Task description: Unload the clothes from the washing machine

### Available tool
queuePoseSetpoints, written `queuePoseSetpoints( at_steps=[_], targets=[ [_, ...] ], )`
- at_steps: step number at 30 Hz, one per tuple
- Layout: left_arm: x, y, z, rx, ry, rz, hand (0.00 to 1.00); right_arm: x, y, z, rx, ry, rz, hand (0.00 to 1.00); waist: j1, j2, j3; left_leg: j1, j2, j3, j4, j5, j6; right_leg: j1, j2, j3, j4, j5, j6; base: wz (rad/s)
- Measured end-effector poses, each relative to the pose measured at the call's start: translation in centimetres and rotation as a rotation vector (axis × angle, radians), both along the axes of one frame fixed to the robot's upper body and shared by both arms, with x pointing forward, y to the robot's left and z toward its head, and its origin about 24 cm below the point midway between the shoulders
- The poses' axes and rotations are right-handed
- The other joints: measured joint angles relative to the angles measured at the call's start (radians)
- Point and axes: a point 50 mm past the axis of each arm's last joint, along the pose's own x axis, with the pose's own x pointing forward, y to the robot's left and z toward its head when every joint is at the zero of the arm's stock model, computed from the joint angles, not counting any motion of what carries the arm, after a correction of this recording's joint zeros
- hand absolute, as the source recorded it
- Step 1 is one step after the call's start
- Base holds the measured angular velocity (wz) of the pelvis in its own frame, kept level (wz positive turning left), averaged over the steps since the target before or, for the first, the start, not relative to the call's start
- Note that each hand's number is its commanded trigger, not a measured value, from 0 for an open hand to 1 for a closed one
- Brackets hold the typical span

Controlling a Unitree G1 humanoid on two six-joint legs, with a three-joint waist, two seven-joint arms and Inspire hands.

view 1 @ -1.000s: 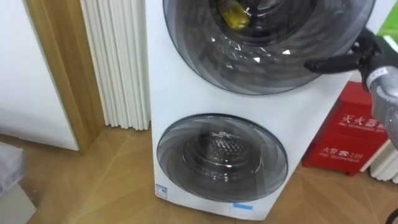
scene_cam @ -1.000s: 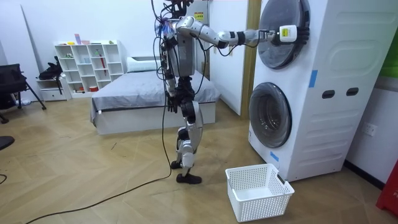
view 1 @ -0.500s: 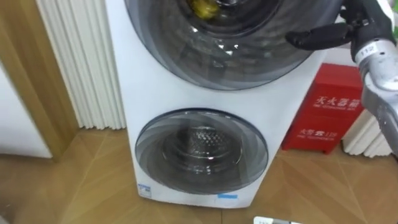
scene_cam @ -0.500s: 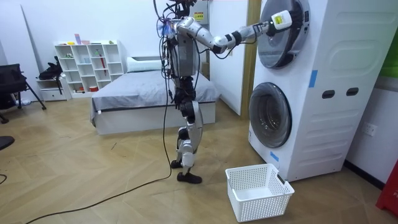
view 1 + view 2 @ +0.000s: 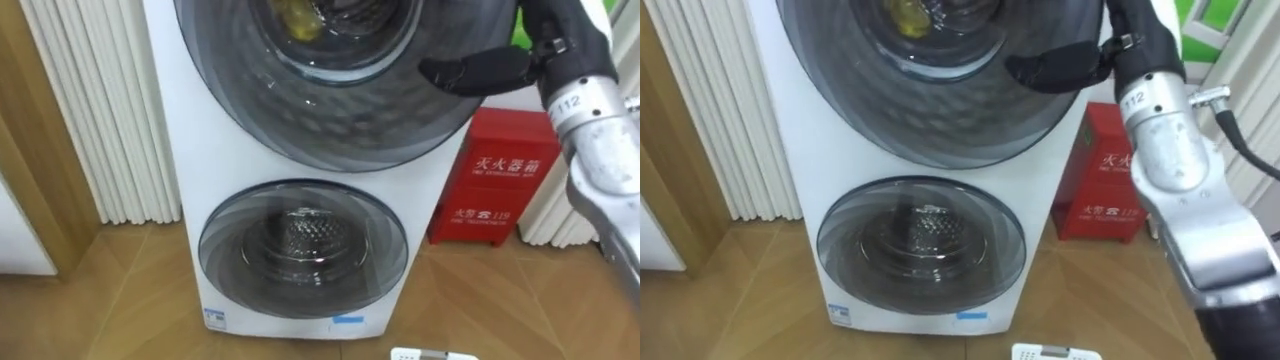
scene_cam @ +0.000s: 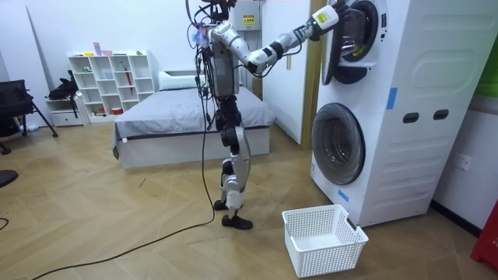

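Two washing machines stand stacked in front of me. Behind the upper round door (image 5: 330, 110) lies a yellow piece of clothing (image 5: 297, 18). My right hand (image 5: 480, 72) lies with straight dark fingers along that door's right rim. In the room view the upper door (image 6: 331, 47) stands partly swung out, with my raised right hand (image 6: 321, 15) at its top edge. The lower door (image 5: 303, 248) is shut, and its steel drum shows nothing inside.
A white laundry basket (image 6: 323, 237) sits on the wood floor before the machines; its rim (image 5: 430, 354) peeks in at the bottom. A red box (image 5: 500, 180) stands right of the machines. White ribbed slats (image 5: 90, 110) lie to the left. A bed (image 6: 187, 117) is behind me.
The upper door has swung from shut to partly open, my right hand moving up and back with its edge. The eye view has shifted right.
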Motion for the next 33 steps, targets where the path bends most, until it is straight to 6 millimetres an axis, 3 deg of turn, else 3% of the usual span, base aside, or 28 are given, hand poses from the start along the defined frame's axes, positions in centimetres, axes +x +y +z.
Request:
queuePoseSetpoints(
  at_steps=[6,13,21,29,33],
  targets=[
    [0.1,-0.7,-0.3,-0.018,0.017,-0.041,0.00,-1.4,0.9,-0.8,0.039,-0.024,0.109,0.00,-0.003,0.012,0.0058,0.006,0.002,0.020,0.003,0.001,-0.002,0.004,0.006,0.014,-0.003,0.006,-0.006,-0.06],
    [-0.5,-1.2,-0.5,-0.042,0.004,-0.007,0.00,-3.0,2.5,-1.7,0.086,-0.053,0.231,0.00,-0.005,0.053,0.0032,0.014,0.001,0.030,0.007,0.001,-0.002,0.011,0.006,0.021,-0.003,0.006,-0.006,-0.02],
    [-0.7,-1.6,-0.7,-0.057,0.007,0.007,0.00,-3.9,3.8,-1.6,0.172,-0.059,0.328,0.00,-0.003,0.053,0.0004,0.007,0.003,0.048,0.011,0.005,-0.008,0.003,0.008,0.022,-0.001,0.004,-0.011,0.00],
    [-0.3,-2.4,-1.0,-0.067,0.012,-0.049,0.00,-5.4,6.7,-2.5,0.309,-0.084,0.450,0.00,0.002,0.060,0.0016,0.012,0.011,0.057,0.011,0.006,-0.011,-0.004,0.021,0.054,0.001,0.013,-0.027,-0.13],
    [0.4,-2.5,-1.0,-0.065,-0.013,-0.066,0.00,-5.9,8.1,-3.1,0.345,-0.078,0.528,0.00,0.004,0.064,0.0038,-0.003,0.014,0.061,0.019,0.007,-0.012,-0.014,0.025,0.058,-0.001,0.007,-0.017,-0.06]
  ],
)
